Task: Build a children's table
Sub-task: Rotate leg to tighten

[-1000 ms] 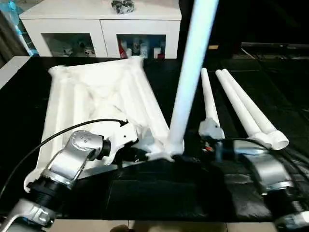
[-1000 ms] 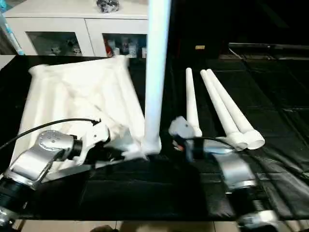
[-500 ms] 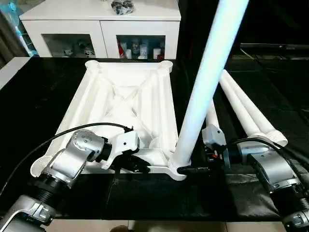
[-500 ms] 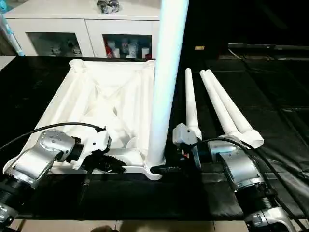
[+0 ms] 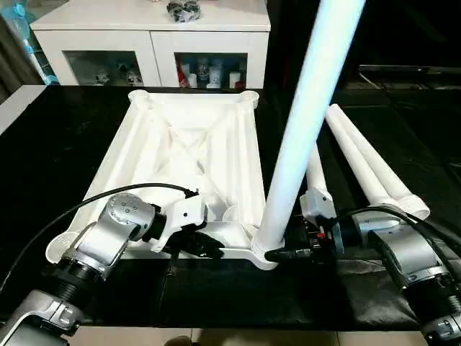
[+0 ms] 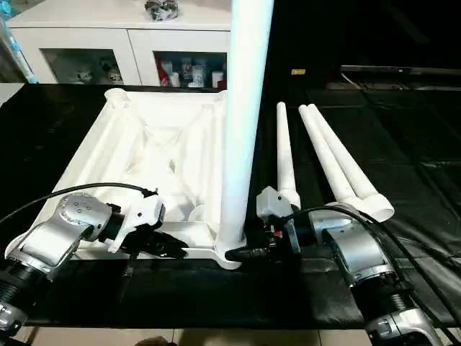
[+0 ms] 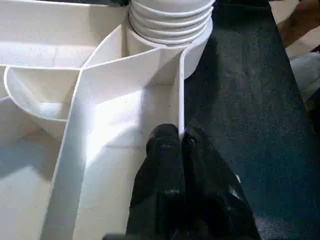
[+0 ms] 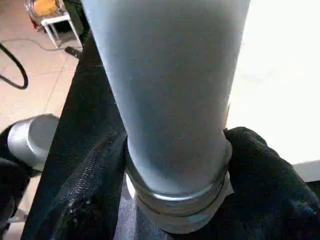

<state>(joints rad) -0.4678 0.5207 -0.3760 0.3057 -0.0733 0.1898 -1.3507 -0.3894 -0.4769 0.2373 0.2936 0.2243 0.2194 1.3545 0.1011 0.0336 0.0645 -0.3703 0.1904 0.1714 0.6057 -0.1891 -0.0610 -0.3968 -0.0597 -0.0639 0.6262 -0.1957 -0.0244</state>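
Indoor room, more like a staged robot test area with home furnishings than a lived-in home. Work surface (image 5: 43,137) is draped in black cloth with visible folds. Behind it stands a white cabinet (image 5: 151,29) with glass doors; small colourful items sit on the shelf inside, too small to identify, and a dark small object rests on its top. Light tiled floor (image 8: 35,75) shows in the right wrist view, with a black cable lying on it and a small white stool or side table (image 8: 52,22) near the far edge. Pale floor strip at the near edge of the head views.
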